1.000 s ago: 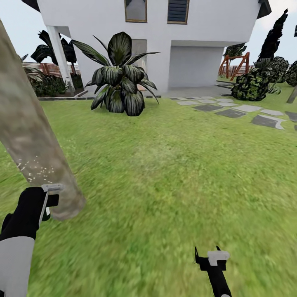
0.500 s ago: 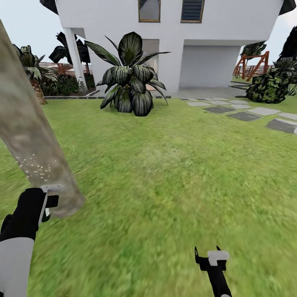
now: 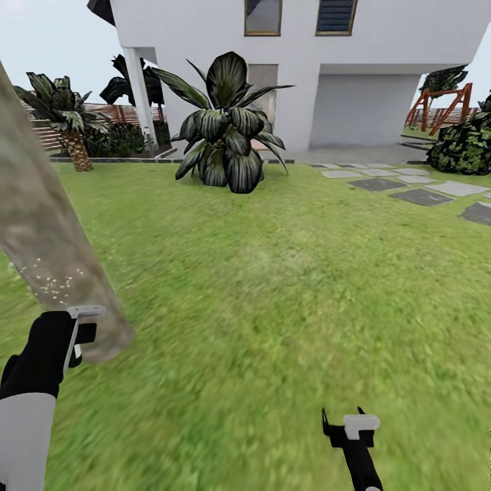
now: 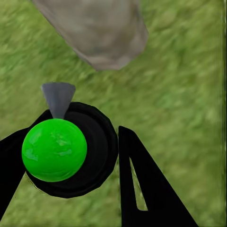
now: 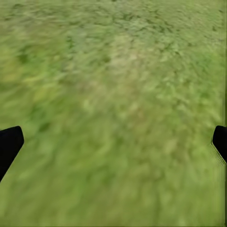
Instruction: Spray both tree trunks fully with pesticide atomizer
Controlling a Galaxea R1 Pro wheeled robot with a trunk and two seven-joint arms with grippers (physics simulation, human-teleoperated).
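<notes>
Left tool (image 4: 71, 156): closed around a black pesticide atomizer with green round cap and grey nozzle (image 4: 57, 142), held near the base of the thick mottled beige-grey tree trunk (image 3: 41, 232). Whitish pesticide specks (image 3: 58, 283) dot the lower bark. Right tool (image 5: 113, 142): spread wide, empty, over green grass lawn (image 3: 286, 286).

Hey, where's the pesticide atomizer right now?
The pesticide atomizer is held in the left pincer, low at the left of the head view, its grey nozzle aimed at the base of the tree trunk just ahead.
</notes>
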